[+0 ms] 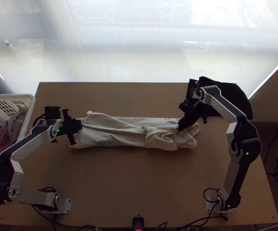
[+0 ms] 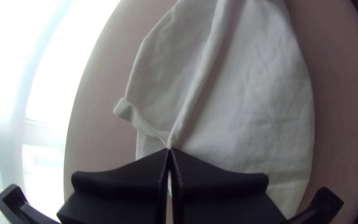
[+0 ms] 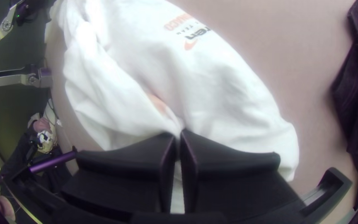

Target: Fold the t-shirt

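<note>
1. The left gripper [image 1: 80, 124], two wide flat black fingers, is pressed together on a raised ridge of the off-white printed t-shirt [image 1: 115, 133].
2. The right gripper [image 1: 180, 128] pinches the same shirt (a gathered bit of it, cloth running in between its fingers).
3. The shirt lies between and under the two grippers as a long folded strip, fairly smooth beside the left one and bunched next to the right one, its end reaching past the right fingertips.
4. Outward from the left gripper, beyond the table's side, stands a white plastic basket [image 1: 32, 103] with slotted walls, holding a mauve cloth [image 1: 1, 139] and a greyish one [image 1: 20, 115].
5. The light wooden table [image 1: 131, 173] spreads around both grippers; a black cloth [image 1: 237, 99] lies heaped at its far corner, just beyond the right gripper.
6. Farthest from both grippers, past the table's far edge, hangs a bright translucent blind [image 1: 139, 54].
</note>
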`<state>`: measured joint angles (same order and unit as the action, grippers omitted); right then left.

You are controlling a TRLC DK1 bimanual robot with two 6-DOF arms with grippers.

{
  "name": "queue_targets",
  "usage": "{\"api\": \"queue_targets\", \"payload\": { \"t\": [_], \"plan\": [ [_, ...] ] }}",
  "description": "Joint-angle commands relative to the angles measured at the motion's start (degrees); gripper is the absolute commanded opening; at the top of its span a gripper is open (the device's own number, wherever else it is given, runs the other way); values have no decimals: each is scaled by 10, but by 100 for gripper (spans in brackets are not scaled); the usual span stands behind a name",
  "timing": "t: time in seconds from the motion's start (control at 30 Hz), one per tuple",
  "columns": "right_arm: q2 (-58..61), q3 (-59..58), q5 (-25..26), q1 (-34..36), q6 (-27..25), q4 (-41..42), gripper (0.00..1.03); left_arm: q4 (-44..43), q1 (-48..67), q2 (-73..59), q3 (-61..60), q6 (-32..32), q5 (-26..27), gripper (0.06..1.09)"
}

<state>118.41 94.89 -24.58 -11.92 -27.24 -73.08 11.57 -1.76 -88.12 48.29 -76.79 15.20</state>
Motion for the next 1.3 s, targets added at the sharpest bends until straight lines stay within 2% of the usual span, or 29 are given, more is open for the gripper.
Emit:
{"api": "queue_targets", "payload": {
  "t": [0.0, 0.03, 0.07, 0.1, 0.17, 0.2, 0.23, 0.27, 0.6, 0.67, 0.77, 0.9, 1.0, 1.17, 1.2, 1.27],
  "plan": [
    [4, 10, 8, -3, 14, 3, 27, -50, -10, -9, 0, 24, -3, 52],
    [-2, 9, 8, -4, 14, 3, 34, -52, -10, -9, 4, 32, -7, 73],
    [-6, 7, 9, -4, 15, 2, 44, -46, -10, -8, 10, 39, -8, 99],
    [-9, 7, 9, -3, 15, 0, 51, -44, -12, -5, 15, 48, -8, 104],
    [-19, 7, 9, -2, 15, -5, 61, -32, -15, 10, 22, 64, -8, 104],
    [-23, 6, 9, 0, 15, -8, 74, -21, -21, 20, 27, 68, -7, 104],
    [-27, 6, 9, 2, 15, -14, 92, -14, -25, 29, 31, 68, -7, 104],
    [-31, 10, 13, 6, 15, -22, 99, -10, -33, 38, 36, 70, -4, 104],
    [-71, 42, 22, 69, 16, -25, 99, 20, -116, 58, 74, 82, 18, 104],
    [-75, 57, 20, 74, 36, -27, 97, 43, -124, 62, 90, 98, 19, 104],
    [-86, 64, 20, 37, 46, -57, 87, 112, -127, 82, 114, 134, 36, 104],
    [-104, 66, 20, -47, 64, -66, 57, 259, -103, 126, 154, 205, 82, 104],
    [-104, 72, 18, -88, 67, -66, 35, 373, -78, 133, 196, 242, 97, 104],
    [-100, 67, 6, -122, 66, -58, 6, 478, -62, 124, 211, 285, 114, 104],
    [-99, 66, 2, -123, 65, -55, 3, 500, -59, 115, 210, 290, 117, 104],
    [-94, 68, -6, -122, 64, -46, 3, 533, -54, 94, 211, 321, 134, 104]
  ]
}}
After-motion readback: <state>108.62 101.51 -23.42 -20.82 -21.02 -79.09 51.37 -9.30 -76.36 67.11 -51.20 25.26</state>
